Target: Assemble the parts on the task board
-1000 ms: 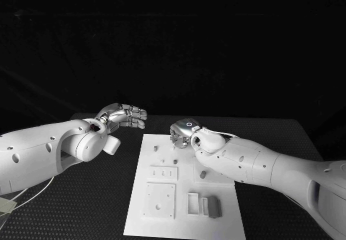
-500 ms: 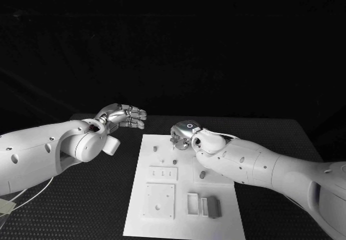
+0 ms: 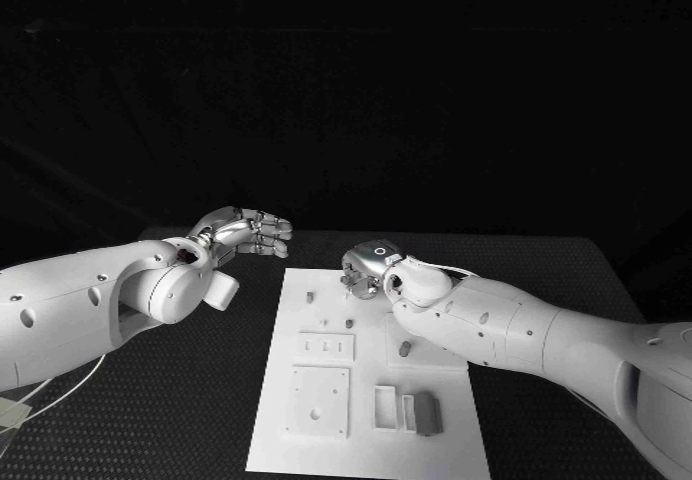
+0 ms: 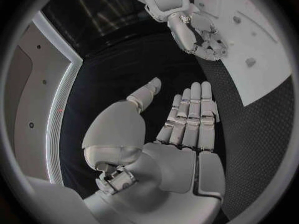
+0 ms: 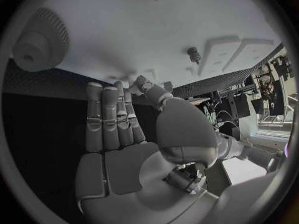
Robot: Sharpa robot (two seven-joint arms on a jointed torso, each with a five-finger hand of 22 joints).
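Since the earlier frame, your right hand [image 3: 369, 270] has shifted only a little at the far end of the flat white plastic task board [image 3: 325, 440], and your left hand [image 3: 248, 232] has stayed in its place above the black bench [image 3: 173, 400], beside the board's far left corner. Both hands hold nothing; the fingers are straight and lie side by side. The open trays near you look empty, and some short pegs [image 3: 352, 323] stand in the middle. I judge you are at the reaching step. Next you must bring the right hand down on one part and pinch it carefully.
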